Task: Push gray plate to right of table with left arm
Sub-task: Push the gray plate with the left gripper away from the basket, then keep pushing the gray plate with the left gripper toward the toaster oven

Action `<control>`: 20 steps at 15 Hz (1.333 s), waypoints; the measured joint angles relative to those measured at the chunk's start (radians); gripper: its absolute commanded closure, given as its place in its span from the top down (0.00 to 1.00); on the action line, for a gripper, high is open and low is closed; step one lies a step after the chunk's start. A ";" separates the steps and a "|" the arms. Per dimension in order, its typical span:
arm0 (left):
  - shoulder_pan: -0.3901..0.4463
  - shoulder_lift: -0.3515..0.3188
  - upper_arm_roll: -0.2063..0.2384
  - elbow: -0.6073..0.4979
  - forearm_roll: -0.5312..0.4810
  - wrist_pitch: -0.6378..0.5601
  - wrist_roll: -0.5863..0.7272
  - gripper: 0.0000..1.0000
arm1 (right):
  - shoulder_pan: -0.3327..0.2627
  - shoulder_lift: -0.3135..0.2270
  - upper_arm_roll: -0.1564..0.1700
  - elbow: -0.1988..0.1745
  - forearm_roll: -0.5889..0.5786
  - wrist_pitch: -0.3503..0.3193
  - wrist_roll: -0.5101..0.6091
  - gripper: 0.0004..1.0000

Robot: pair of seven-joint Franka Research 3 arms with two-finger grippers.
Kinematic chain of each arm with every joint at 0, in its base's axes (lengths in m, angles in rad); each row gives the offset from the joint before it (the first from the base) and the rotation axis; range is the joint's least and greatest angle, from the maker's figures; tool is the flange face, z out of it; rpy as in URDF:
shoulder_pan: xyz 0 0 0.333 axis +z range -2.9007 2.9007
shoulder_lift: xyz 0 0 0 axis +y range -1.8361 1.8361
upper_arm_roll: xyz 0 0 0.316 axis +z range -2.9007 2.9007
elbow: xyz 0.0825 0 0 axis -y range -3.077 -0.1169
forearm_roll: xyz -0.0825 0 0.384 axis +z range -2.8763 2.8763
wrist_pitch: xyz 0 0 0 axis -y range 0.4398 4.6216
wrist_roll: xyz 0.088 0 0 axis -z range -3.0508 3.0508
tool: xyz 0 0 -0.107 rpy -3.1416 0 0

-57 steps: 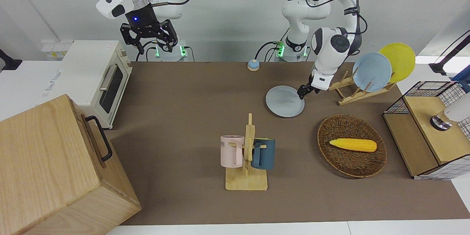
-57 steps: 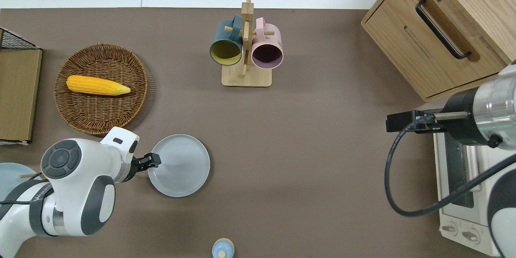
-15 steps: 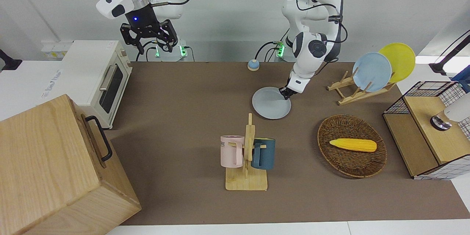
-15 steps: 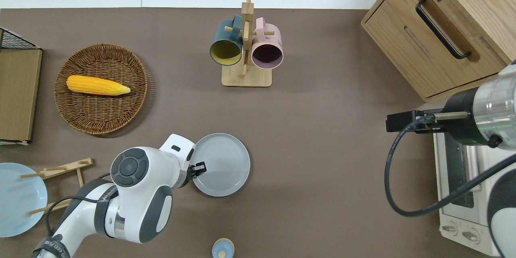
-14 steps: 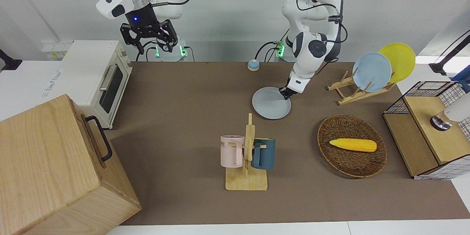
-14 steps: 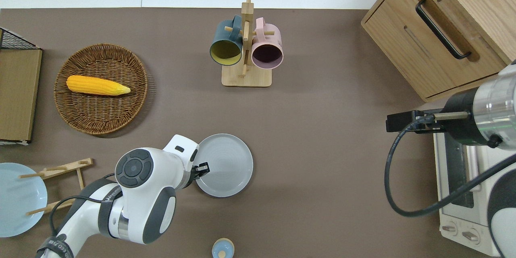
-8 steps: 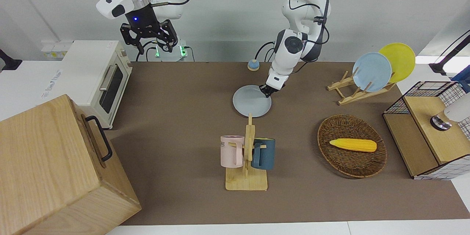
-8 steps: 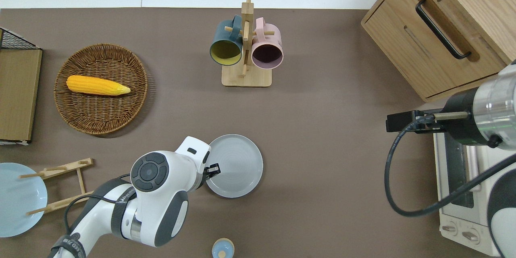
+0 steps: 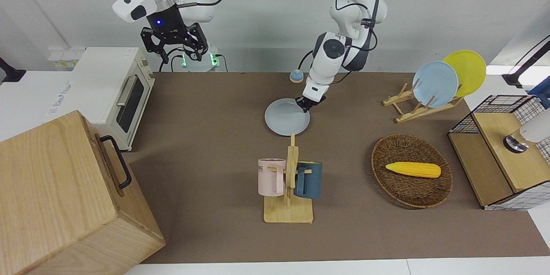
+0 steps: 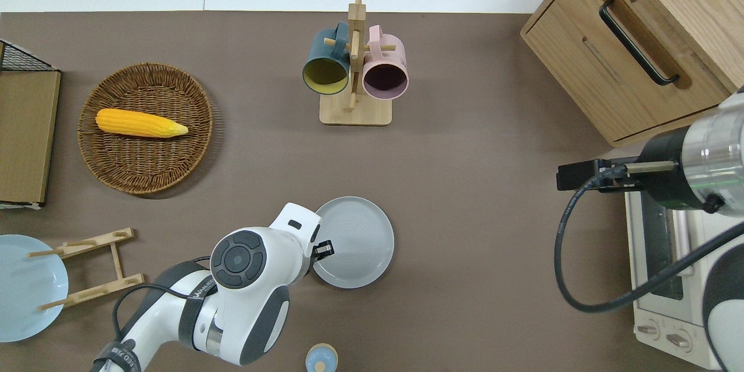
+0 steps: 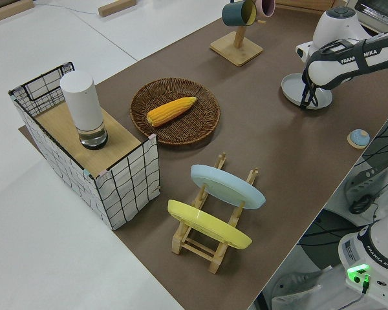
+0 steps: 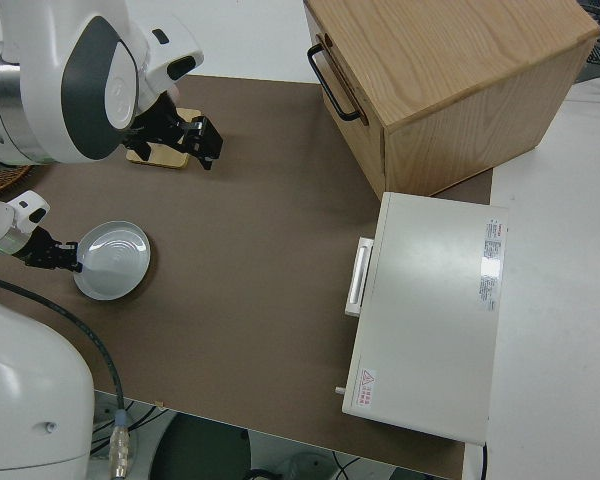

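The gray plate (image 10: 353,242) has slid along the table (image 10: 465,279) toward the right arm's end since the earlier frames, from near the wicker basket (image 10: 145,128) to about mid-table, nearer the robots than the mug rack (image 10: 354,70). The left gripper (image 10: 324,249) sits at the plate's rim on the side facing the left arm's end, touching it. Its fingers look close together; whether they pinch the rim cannot be told. The plate lies flat; being round, it has no long axis. The right arm is parked.
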 measured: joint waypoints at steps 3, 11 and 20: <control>-0.001 0.004 -0.033 0.015 -0.001 0.002 -0.044 0.00 | 0.000 0.000 0.000 0.000 0.000 0.000 0.000 1.00; -0.029 0.048 -0.057 0.034 -0.001 0.075 -0.124 0.00 | 0.000 0.000 0.000 0.000 0.000 0.000 0.000 1.00; -0.113 0.110 -0.059 0.075 0.000 0.148 -0.235 0.00 | -0.006 0.000 -0.006 0.000 0.000 0.000 0.000 1.00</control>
